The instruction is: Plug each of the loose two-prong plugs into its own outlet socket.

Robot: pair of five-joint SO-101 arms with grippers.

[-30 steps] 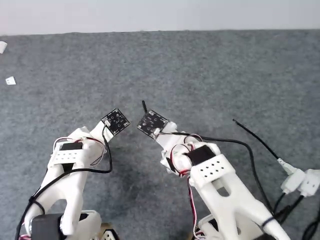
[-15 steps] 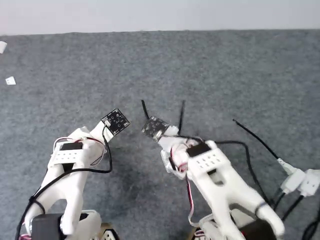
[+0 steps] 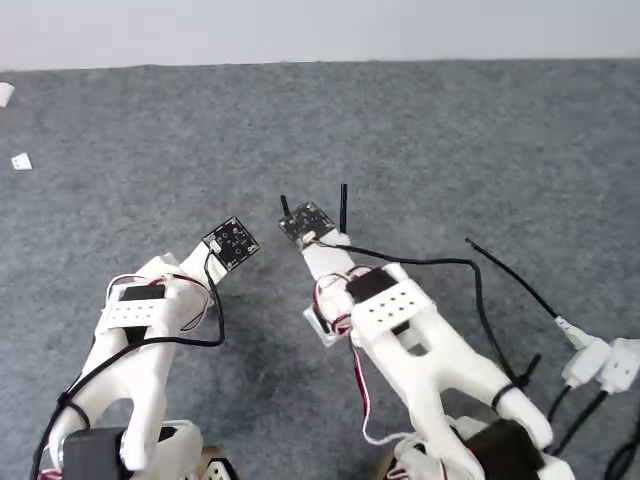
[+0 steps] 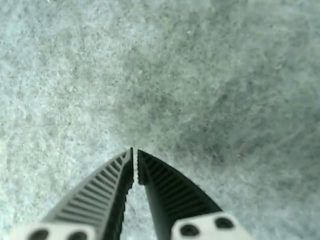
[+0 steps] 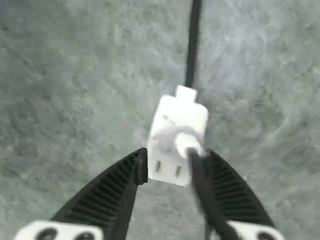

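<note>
In the right wrist view a white outlet socket lies on the grey carpet beyond the black ribbed fingers of my right gripper. Its black cord runs straight away from the socket. From above, that cord sticks out past the right arm's wrist board near the middle of the table. My left gripper is shut on nothing, its tips meeting over bare carpet. The left arm's wrist board is at centre left.
Two white connectors with black cables lie at the right edge. A thin black cable runs toward them across the carpet. Small white scraps lie at the far left. The grey carpet stretches to the back wall.
The right arm has swung forward and to the left, and the black cord has come into view beside its wrist and moved farther back. The left arm has kept still.
</note>
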